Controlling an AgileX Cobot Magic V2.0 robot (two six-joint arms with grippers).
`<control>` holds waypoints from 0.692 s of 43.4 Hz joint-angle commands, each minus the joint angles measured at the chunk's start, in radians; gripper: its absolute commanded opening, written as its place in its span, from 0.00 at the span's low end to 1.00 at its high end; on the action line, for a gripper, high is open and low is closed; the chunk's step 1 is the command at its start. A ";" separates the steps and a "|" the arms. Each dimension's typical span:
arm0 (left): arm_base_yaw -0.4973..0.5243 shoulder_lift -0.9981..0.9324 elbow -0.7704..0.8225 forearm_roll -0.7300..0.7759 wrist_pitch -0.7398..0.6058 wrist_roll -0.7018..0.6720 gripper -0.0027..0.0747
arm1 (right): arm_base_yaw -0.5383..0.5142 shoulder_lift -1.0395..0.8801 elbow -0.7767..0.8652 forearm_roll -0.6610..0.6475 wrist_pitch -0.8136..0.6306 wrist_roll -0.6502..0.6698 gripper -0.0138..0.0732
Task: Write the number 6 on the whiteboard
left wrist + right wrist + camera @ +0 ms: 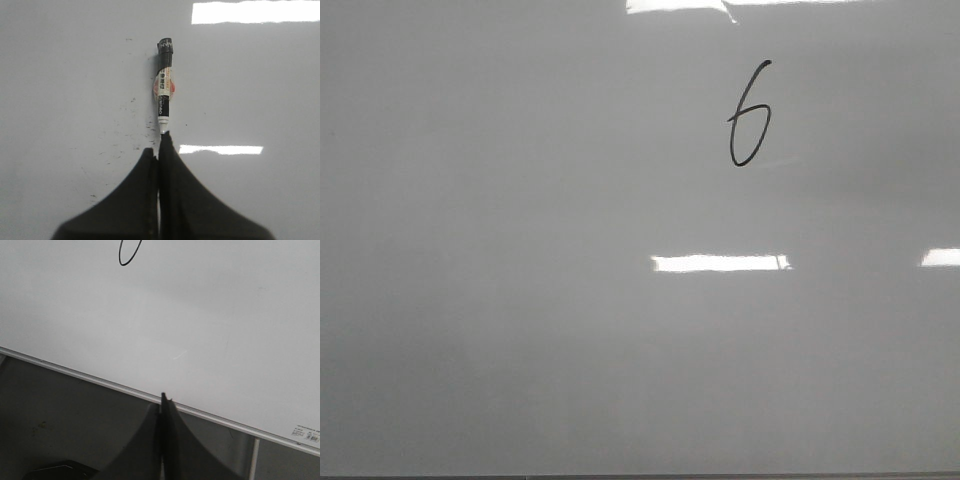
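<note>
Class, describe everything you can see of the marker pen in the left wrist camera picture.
The marker is a slim pen with a black cap end, a black barrel and a white label bearing black print and small lettering. Its pale far end sits at the tip of the left gripper, whose jaws look shut on it. It points straight away from the gripper over the whiteboard, among faint ink specks.

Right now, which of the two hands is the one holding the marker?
The left hand: its fingers are shut on the marker, which sticks out over the whiteboard. The right hand is shut too, but holds nothing.
</note>
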 commanded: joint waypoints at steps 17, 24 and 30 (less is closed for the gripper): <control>0.002 -0.015 0.003 -0.010 -0.083 0.000 0.01 | -0.182 -0.211 0.253 -0.012 -0.449 -0.005 0.02; 0.002 -0.015 0.003 -0.010 -0.083 0.000 0.01 | -0.254 -0.370 0.497 -0.012 -0.713 -0.005 0.02; 0.002 -0.015 0.003 -0.010 -0.083 0.000 0.01 | -0.280 -0.473 0.668 -0.012 -0.874 -0.005 0.02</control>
